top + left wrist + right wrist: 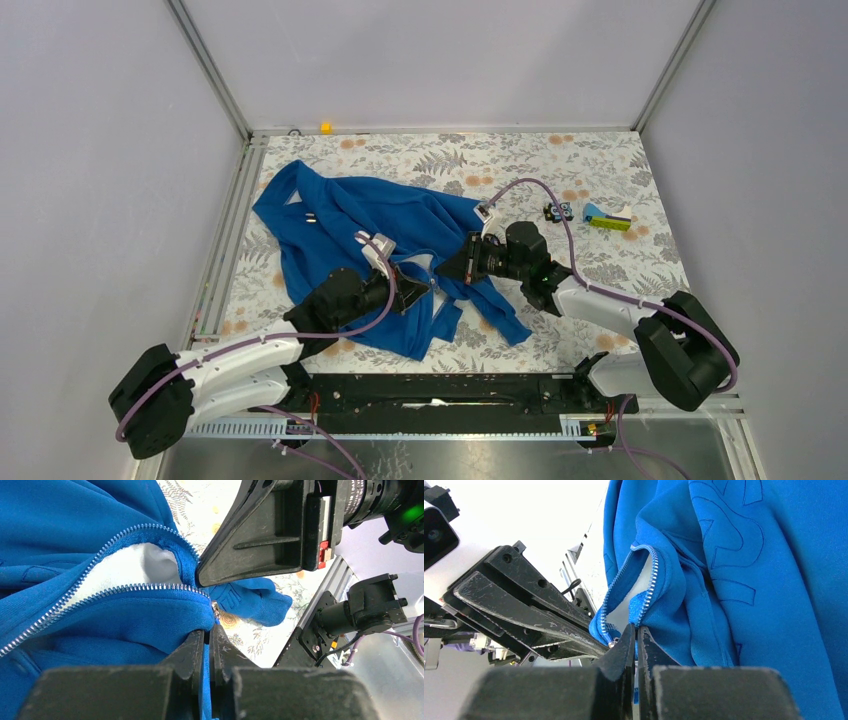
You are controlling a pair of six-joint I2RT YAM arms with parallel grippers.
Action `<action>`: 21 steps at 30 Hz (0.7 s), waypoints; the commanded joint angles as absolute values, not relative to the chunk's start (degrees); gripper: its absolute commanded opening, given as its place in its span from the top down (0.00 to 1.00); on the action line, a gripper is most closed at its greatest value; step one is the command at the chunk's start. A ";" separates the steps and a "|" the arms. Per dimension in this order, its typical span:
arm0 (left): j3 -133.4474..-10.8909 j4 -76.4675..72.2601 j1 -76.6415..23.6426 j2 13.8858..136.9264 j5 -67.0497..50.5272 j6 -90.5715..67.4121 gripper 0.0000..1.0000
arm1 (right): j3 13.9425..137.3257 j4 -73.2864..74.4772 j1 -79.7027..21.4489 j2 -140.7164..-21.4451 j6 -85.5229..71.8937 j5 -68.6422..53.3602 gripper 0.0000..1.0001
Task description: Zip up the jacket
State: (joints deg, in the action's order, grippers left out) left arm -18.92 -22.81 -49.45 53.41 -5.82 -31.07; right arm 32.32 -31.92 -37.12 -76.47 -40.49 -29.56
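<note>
Sprawling over the left and middle of the table (600, 170), the jacket (340, 225) has both arms meeting at its near-right edge. The left gripper (418, 285) is pinched tight on blue fabric, and the right gripper (452, 268) is clamped on the opposite side, just beside it. The zipper (125, 587) gapes open and runs away from the jaws toward the far left. The silvery pull (215, 609) sits just beyond the left jaws, so I'd say that arm is nearer.
</note>
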 commanded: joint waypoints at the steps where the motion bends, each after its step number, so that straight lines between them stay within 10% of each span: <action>1: -20.69 -26.63 -49.42 53.94 -5.64 -31.07 1.00 | 33.99 -34.22 -37.76 -74.33 -41.23 -27.69 1.00; 21: -20.87 -27.39 -49.47 55.50 -2.66 -31.19 1.00 | 35.47 -32.53 -38.51 -74.16 -57.07 -25.31 1.00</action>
